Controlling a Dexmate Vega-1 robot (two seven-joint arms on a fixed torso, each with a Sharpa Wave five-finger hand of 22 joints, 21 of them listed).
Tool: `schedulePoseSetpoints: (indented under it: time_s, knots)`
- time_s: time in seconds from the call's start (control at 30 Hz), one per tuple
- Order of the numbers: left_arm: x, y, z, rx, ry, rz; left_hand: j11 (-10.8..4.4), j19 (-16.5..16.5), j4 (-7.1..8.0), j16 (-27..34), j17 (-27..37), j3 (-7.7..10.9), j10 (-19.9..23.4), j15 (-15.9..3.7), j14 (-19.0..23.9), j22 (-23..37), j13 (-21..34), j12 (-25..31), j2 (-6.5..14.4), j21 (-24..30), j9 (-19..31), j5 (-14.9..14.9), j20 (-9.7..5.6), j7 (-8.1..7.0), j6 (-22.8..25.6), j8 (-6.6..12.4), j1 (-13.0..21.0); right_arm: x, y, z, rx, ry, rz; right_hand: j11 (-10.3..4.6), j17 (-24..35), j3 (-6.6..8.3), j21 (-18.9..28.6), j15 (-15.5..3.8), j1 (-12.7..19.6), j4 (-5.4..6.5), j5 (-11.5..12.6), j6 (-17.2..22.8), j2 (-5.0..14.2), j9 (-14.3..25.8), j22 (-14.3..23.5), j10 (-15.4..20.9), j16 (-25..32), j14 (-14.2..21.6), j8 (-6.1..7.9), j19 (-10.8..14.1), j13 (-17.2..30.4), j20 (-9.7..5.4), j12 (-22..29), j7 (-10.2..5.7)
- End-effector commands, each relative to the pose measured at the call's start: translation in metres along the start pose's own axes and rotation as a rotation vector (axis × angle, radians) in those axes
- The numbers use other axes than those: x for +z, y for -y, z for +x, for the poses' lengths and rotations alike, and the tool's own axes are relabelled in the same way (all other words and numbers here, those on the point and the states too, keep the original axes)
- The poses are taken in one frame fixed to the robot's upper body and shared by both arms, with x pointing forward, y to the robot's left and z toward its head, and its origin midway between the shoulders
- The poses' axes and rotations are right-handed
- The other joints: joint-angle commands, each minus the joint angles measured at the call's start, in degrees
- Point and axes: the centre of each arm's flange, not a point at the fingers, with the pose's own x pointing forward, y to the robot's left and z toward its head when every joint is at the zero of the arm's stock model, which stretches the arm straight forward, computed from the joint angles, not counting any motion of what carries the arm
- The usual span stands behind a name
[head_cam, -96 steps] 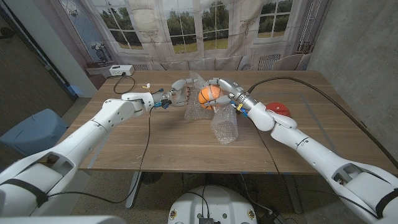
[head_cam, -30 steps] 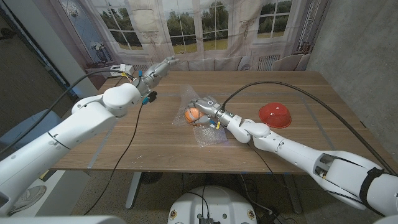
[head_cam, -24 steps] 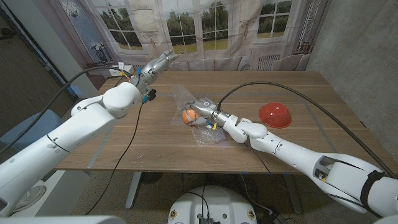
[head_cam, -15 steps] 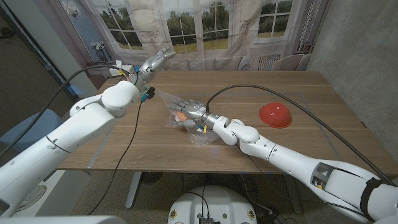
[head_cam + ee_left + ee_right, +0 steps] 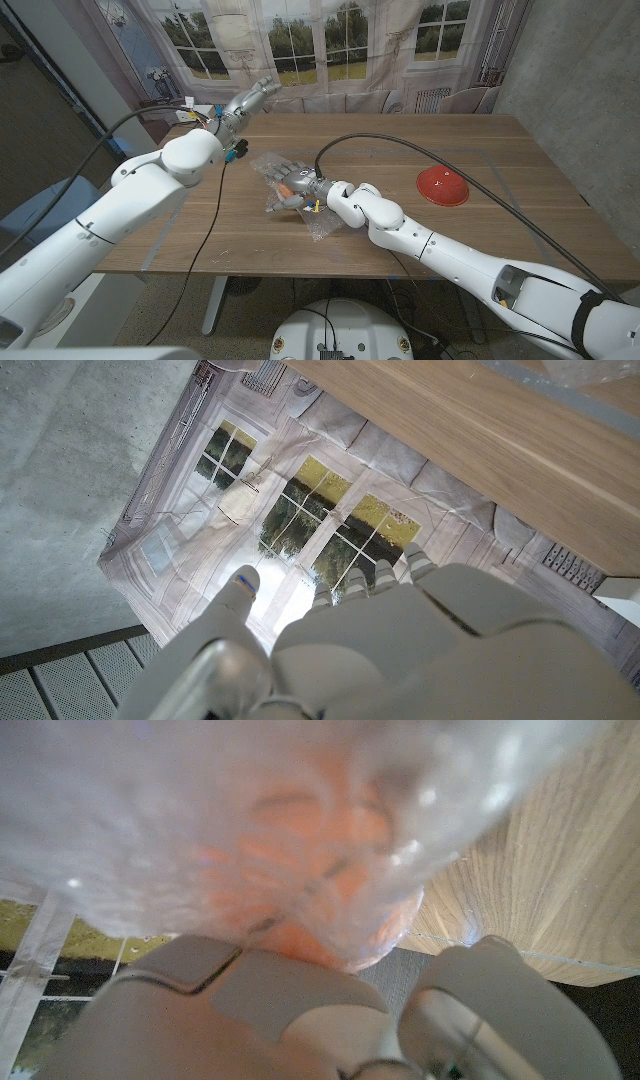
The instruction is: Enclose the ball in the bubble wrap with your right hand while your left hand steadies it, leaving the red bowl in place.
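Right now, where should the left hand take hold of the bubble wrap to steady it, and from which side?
Probably the loose bubble wrap edge on the robot's left of the ball, approached from that side. The right hand already covers the ball from the other side, while the left hand is raised near the table's far edge, holding nothing.

Bare surface (image 5: 480, 145) lying open between the wrapped ball (image 5: 284, 184) and the red bowl (image 5: 443, 186), right hand (image 5: 291, 183) and bubble wrap (image 5: 322, 221) blocking mid-surface, left hand (image 5: 243, 103) hanging over the far-left corner.
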Motion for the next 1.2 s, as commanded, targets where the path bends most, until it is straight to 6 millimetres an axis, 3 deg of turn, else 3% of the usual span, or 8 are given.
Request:
schedulePoseSetpoints:
  time_s: [0.03,0.2,0.3,0.4,0.5,0.6,1.0,1.2]
  knots:
    - [-0.004,-0.001,0.007,-0.019,-0.009,-0.013,0.39,-10.30,-0.04,-0.08,0.20,0.48,-8.83,-0.12,-12.11,-0.04,0.20,-0.17,1.32,0.33,0.13,-0.12,0.34,0.23,-4.88,-0.39,0.80,-0.002,0.025,-0.009,-0.069,0.127,0.234,-0.10,-0.20,-1.54,-0.62,0.32,-2.85,0.76,0.98,2.46,0.76,0.17,0.19,-0.19,1.23,0.50,1.11,-1.03,0.13,0.17,1.42,-0.48]
    - [-0.006,-0.001,0.012,-0.032,-0.012,-0.017,0.35,-10.56,-0.05,-0.11,0.20,0.57,-9.22,-0.09,-12.34,-0.03,0.20,-0.31,1.37,0.26,0.14,-0.14,0.35,0.15,-5.21,-0.50,0.89,-0.005,0.034,-0.016,-0.167,0.186,0.355,-0.21,-0.57,-2.60,-1.13,0.15,-5.34,0.91,1.44,4.50,1.55,0.09,0.20,2.58,2.06,2.40,1.53,-0.08,0.02,0.10,2.33,-0.93]
    - [-0.008,-0.002,0.014,-0.034,-0.012,-0.019,0.34,-10.64,-0.06,-0.16,0.20,0.58,-9.29,-0.14,-12.51,-0.03,0.21,-0.33,1.36,0.24,0.14,-0.15,0.36,0.09,-5.31,-0.53,0.91,-0.005,0.036,-0.015,-0.188,0.197,0.368,-0.56,-1.06,-3.13,-1.68,0.25,-6.55,0.68,1.83,0.68,2.44,-0.04,0.18,1.99,1.95,2.38,-0.10,0.48,-0.11,0.15,1.83,-2.46]
    - [-0.009,-0.003,0.016,-0.036,-0.010,-0.021,0.33,-10.72,-0.06,-0.16,0.20,0.61,-9.49,-0.17,-12.61,-0.02,0.21,-0.39,1.34,0.23,0.14,-0.16,0.34,0.05,-5.48,-0.57,0.94,-0.006,0.036,-0.013,-0.189,0.205,0.395,-2.97,-2.03,-4.12,-3.29,0.51,-7.65,-0.03,2.52,-8.20,3.64,-0.26,0.18,-1.42,1.54,1.86,-1.23,0.58,-0.48,0.17,0.30,-4.56]
    - [-0.010,-0.004,0.017,-0.039,-0.010,-0.027,0.25,-10.77,-0.06,-0.14,0.21,0.62,-9.57,-0.19,-12.66,-0.01,0.21,-0.41,1.30,0.24,0.15,-0.18,0.36,-0.04,-5.58,-0.58,0.96,-0.008,0.035,-0.012,-0.215,0.215,0.422,-3.69,-3.00,-5.36,-5.33,0.67,-8.37,-0.52,3.19,-20.28,4.77,-0.30,0.22,-5.76,0.99,0.54,-1.37,0.46,-0.88,0.17,-0.63,-2.79]
    - [-0.011,-0.004,0.018,-0.043,-0.008,-0.032,0.23,-10.75,-0.06,-0.12,0.21,0.62,-9.59,-0.21,-12.67,-0.01,0.22,-0.40,1.27,0.26,0.15,-0.19,0.36,-0.06,-5.60,-0.57,0.97,-0.011,0.036,-0.011,-0.255,0.235,0.456,-3.21,-3.43,-5.74,-6.16,0.44,-8.38,-0.73,3.45,-24.22,5.37,-0.22,0.24,-8.49,0.66,-0.43,-1.05,0.44,-1.01,0.18,-0.97,-2.56]
    - [-0.014,-0.008,0.018,-0.051,0.001,-0.041,0.14,-10.86,-0.02,-0.10,0.23,0.59,-9.78,-0.25,-12.92,0.03,0.23,-0.42,1.09,0.30,0.16,-0.21,0.37,-0.23,-5.91,-0.58,0.94,-0.025,0.041,-0.006,-0.319,0.287,0.623,-2.12,-4.19,-5.97,-7.38,0.99,-7.65,-1.27,3.75,-26.64,6.28,-0.14,0.24,-12.63,-0.30,-3.68,-0.30,0.20,-1.21,0.30,-1.24,-3.00]
    - [-0.015,-0.010,0.014,-0.057,0.016,-0.053,0.17,-10.39,0.03,-0.02,0.24,0.54,-9.77,-0.34,-12.89,0.05,0.23,-0.37,0.95,0.55,0.16,-0.23,0.13,-0.32,-5.93,-0.54,0.88,-0.035,0.044,-0.010,-0.387,0.324,0.751,-2.35,-5.25,-6.30,-8.22,0.07,-6.42,-2.08,3.86,-19.18,6.79,-0.16,0.34,-9.38,1.08,-1.06,2.32,1.27,-1.54,0.18,0.68,-3.76]
